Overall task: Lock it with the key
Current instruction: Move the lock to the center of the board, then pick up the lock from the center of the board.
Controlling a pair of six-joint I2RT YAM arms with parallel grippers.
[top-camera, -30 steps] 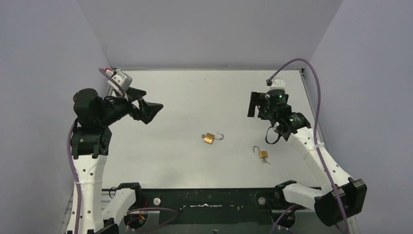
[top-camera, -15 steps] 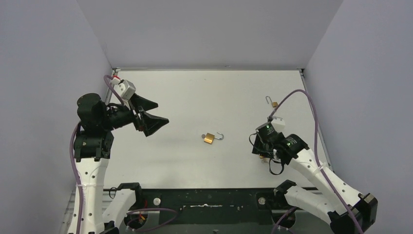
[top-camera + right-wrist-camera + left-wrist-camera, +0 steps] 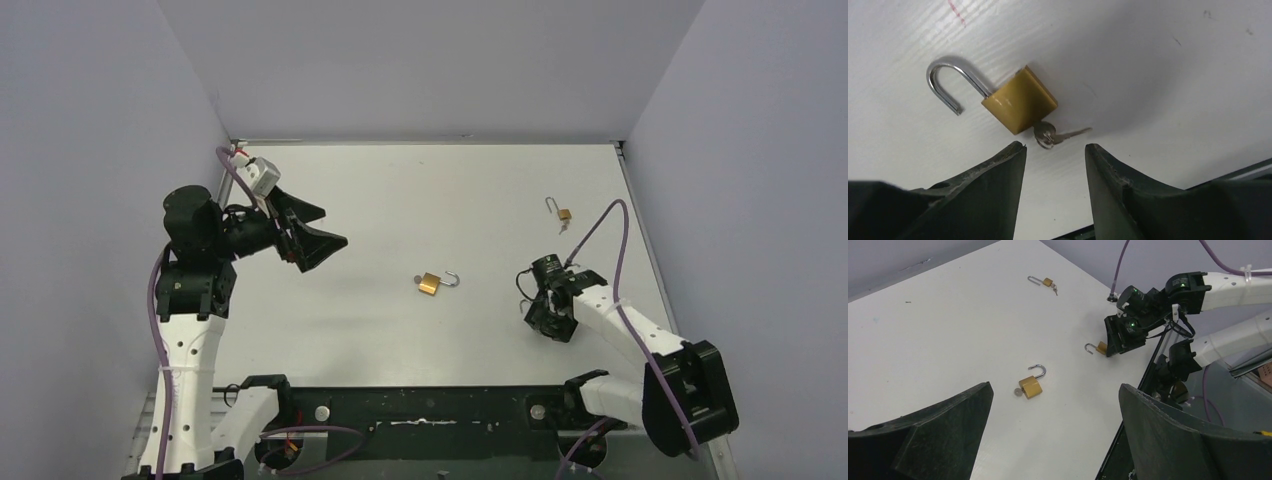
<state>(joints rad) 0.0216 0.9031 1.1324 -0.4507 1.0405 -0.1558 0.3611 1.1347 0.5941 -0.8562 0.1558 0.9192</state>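
Observation:
A small brass padlock (image 3: 1019, 100) lies flat on the white table with its shackle (image 3: 943, 82) swung open. A key (image 3: 1045, 135) sticks out of its base. My right gripper (image 3: 1054, 147) hovers low just in front of the key, its jaws half apart with nothing between them. From above, the right gripper (image 3: 542, 318) hides this padlock. The left wrist view shows the same padlock (image 3: 1102, 347) poking out beside the right gripper (image 3: 1122, 337). My left gripper (image 3: 318, 240) hangs wide open above the table's left side, holding nothing.
A second open brass padlock (image 3: 431, 283) with a key lies mid-table. A third padlock (image 3: 563, 213) lies at the far right near the wall. The table's black front edge (image 3: 430, 400) runs just in front of the right gripper. Purple cables trail from both arms.
The right arm swung from the far right of the table down to the near padlock, and its jaws narrowed from wide open to half open. The left gripper shifted slightly.

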